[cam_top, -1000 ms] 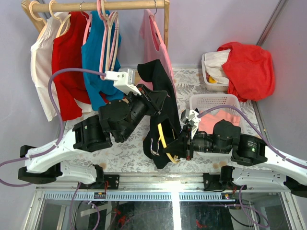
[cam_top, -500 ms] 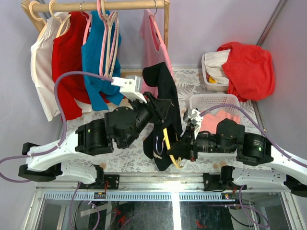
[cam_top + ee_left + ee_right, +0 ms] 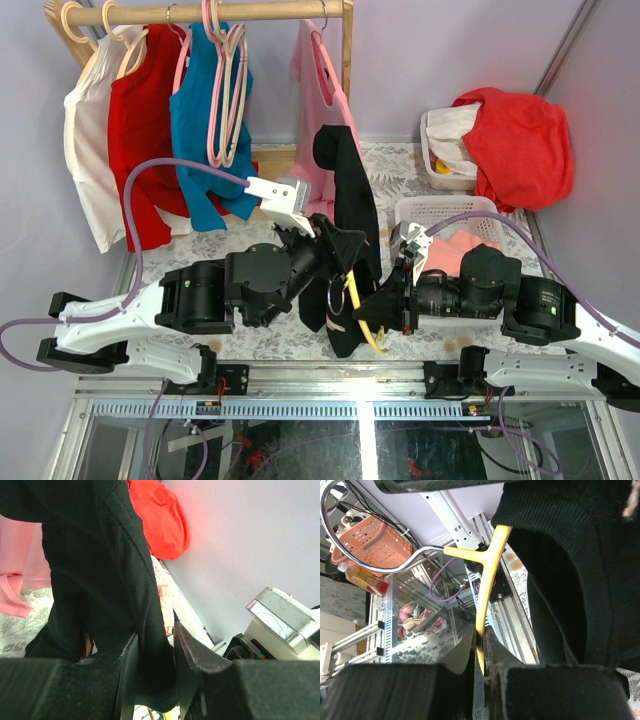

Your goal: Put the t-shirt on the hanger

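The black t-shirt (image 3: 345, 190) hangs in a long strip at the table's middle, over the thin yellow hanger (image 3: 352, 296), whose metal hook (image 3: 335, 297) pokes out beside the cloth. My right gripper (image 3: 376, 318) is shut on one yellow arm of the hanger (image 3: 490, 570), with the t-shirt (image 3: 570, 580) draped mostly to its left. The hanger's far arm is hidden inside the cloth. My left gripper (image 3: 352, 243) reaches into the strip's middle. Its jaws (image 3: 155, 630) stand apart, open, with a slack fold of the t-shirt (image 3: 95, 570) between them.
A wooden rail (image 3: 200, 12) at the back left carries red (image 3: 140, 150), teal (image 3: 205, 140) and pink (image 3: 320, 80) shirts and bare pink hangers (image 3: 225, 90). A white basket (image 3: 440, 212) with pink cloth sits right of the t-shirt. A bin under a red garment (image 3: 515, 140) stands behind it.
My left arm has swung right and towards the near edge, taking the t-shirt's middle with it. The shirt's top has shifted right. My right gripper and the hanger have edged right.
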### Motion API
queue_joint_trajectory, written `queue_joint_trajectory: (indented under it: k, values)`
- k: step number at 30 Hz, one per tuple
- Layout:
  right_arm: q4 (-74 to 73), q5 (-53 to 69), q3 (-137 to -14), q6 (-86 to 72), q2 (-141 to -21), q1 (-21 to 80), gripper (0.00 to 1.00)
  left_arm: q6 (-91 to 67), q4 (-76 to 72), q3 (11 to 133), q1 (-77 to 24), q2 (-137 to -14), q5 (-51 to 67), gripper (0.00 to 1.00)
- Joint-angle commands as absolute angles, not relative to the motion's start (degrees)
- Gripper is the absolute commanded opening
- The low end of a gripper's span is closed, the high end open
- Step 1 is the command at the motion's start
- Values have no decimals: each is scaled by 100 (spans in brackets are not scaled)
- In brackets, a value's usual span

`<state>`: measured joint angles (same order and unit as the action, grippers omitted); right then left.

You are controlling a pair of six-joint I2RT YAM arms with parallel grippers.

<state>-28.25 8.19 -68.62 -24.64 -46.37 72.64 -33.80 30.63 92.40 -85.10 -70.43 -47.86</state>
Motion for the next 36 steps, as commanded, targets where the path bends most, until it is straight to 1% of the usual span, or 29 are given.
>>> queue_joint_trajectory:
  k: [1, 3, 7, 9, 10, 12, 15, 19, 21, 22, 25, 26, 27, 30, 31, 36]
  values:
    - [-2027, 454, -7206, -2459, -4531, 7207, 0, -3279, 3208, 9274, -8600, -7088, -4809, 27]
    - [-1948, 453, -7163, -2427, -4503, 7209, 0, -3289, 3175, 9278, -8598, -7129, -4745, 26]
    - [-1854, 422, -7105, -2276, -4497, 7203, 0, -3287, 3068, 9208, -8602, -7174, -4525, 17]
    - [-1817, 428, -7025, -2103, -4447, 7207, 0, -3291, 3041, 9149, -8606, -7129, -4393, 16]
    - [-1849, 383, -7009, -2022, -4434, 7207, 0, -3295, 3041, 9115, -8603, -7081, -4323, 19]
    - [-1887, 373, -6949, -1830, -4398, 7209, 0, -3327, 3025, 9013, -8600, -6935, -4162, 29]
    - [-1903, 406, -6871, -1711, -4386, 7207, 0, -3353, 2989, 8859, -8597, -6803, -3947, 38]
    - [-1902, 452, -6873, -1618, -4407, 7207, 0, -3371, 2967, 8788, -8597, -6795, -3764, 39]
    - [-1909, 484, -6906, -1595, -4417, 7207, 0, -3398, 3039, 8786, -8592, -6802, -3864, 36]
    - [-1907, 493, -6924, -1587, -4425, 7207, 0, -3401, 3067, 8790, -8594, -6810, -3909, 31]
    - [-1882, 532, -6929, -1561, -4444, 7207, 0, -3427, 3094, 8779, -8595, -6774, -4003, 8]
    - [-1865, 540, -6931, -1559, -4454, 7207, 0, -3428, 3112, 8792, -8598, -6764, -4040, 2]
    - [-1839, 549, -6918, -1569, -4471, 7207, 0, -3428, 3135, 8835, -8592, -6763, -4069, 0]
    - [-1770, 573, -6868, -1624, -4516, 7207, 0, -3390, 3239, 8970, -8593, -6774, -4129, 0]
    - [-1755, 602, -6853, -1638, -4529, 7207, 2, -3365, 3247, 9000, -8593, -6762, -4144, 0]
    - [-1826, 533, -6792, -1789, -4383, 7207, 32, -3247, 3243, 9087, -8596, -6644, -4260, 0]
